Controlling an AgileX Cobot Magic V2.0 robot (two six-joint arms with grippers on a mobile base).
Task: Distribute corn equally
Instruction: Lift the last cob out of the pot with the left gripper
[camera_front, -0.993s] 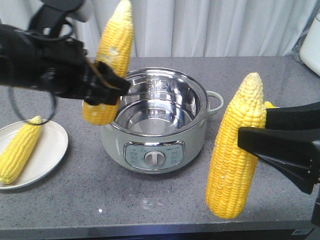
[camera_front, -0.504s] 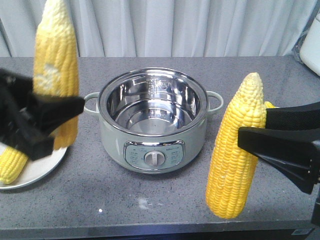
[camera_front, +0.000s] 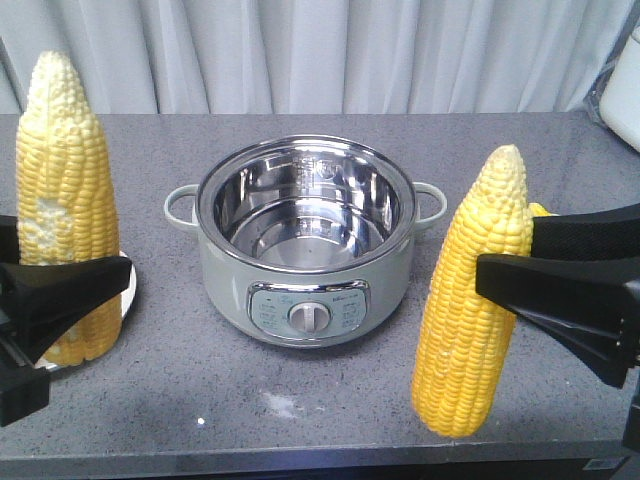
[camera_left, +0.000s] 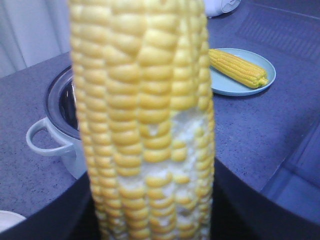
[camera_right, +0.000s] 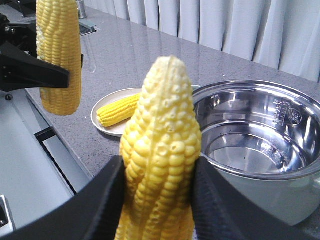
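Note:
My left gripper (camera_front: 75, 320) is shut on a corn cob (camera_front: 68, 190) with a whitish patch, held upright in front of the left plate (camera_front: 128, 285). In the left wrist view this cob (camera_left: 145, 115) fills the frame between the dark jaws. My right gripper (camera_front: 505, 250) is shut on a second upright cob (camera_front: 475, 300) at the front right, its fingers (camera_right: 107, 200) pressed against both sides of it. Another cob (camera_right: 120, 110) lies on the left plate (camera_right: 107, 125), and one more cob (camera_left: 239, 67) lies on the pale right plate (camera_left: 225, 87).
An empty steel-lined electric pot (camera_front: 305, 250) with side handles stands in the middle of the grey counter (camera_front: 300, 400), between the two plates. Curtains hang behind. A white appliance (camera_front: 625, 90) sits at the far right. The counter's front edge runs just below both grippers.
My left arm has carried its cob from beside the pot leftward, to in front of the left plate, now hiding the cob lying there. The right arm and its cob have not moved.

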